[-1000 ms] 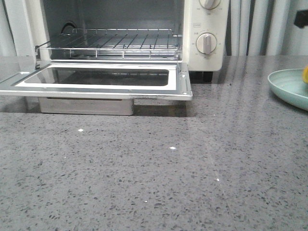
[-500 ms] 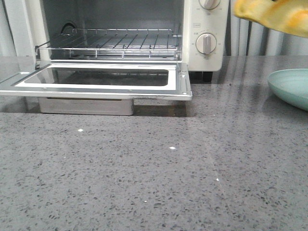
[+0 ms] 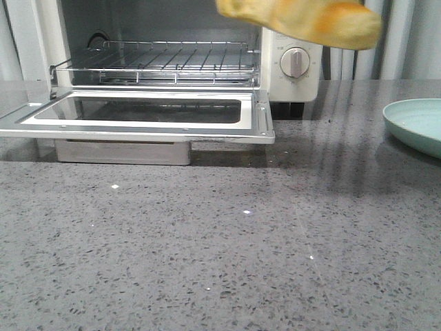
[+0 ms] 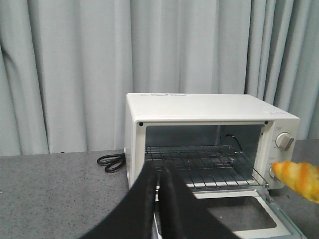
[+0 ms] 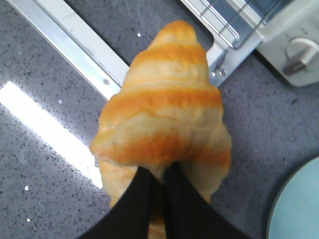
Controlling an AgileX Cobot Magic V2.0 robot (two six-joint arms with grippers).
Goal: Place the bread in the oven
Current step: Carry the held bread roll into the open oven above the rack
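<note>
The bread (image 3: 303, 19), a golden roll with paler stripes, hangs in the air at the top of the front view, in front of the oven's (image 3: 296, 86) knob panel. It fills the right wrist view (image 5: 164, 114), where my right gripper (image 5: 158, 177) is shut on it. Its end shows in the left wrist view (image 4: 298, 179). The cream-white oven (image 4: 199, 107) stands open, door (image 3: 138, 117) folded down flat, wire rack (image 3: 165, 62) empty. My left gripper (image 4: 160, 172) is shut and empty, held back from the oven's left front.
A pale green plate (image 3: 417, 124) sits on the grey speckled counter (image 3: 227, 262) at the right, also in the right wrist view (image 5: 299, 209). A black cord (image 4: 110, 162) lies left of the oven. Grey curtains hang behind.
The bread has moved left across the top of the front view, from above the plate to in front of the oven's knobs. Earlier it was barely in view.
</note>
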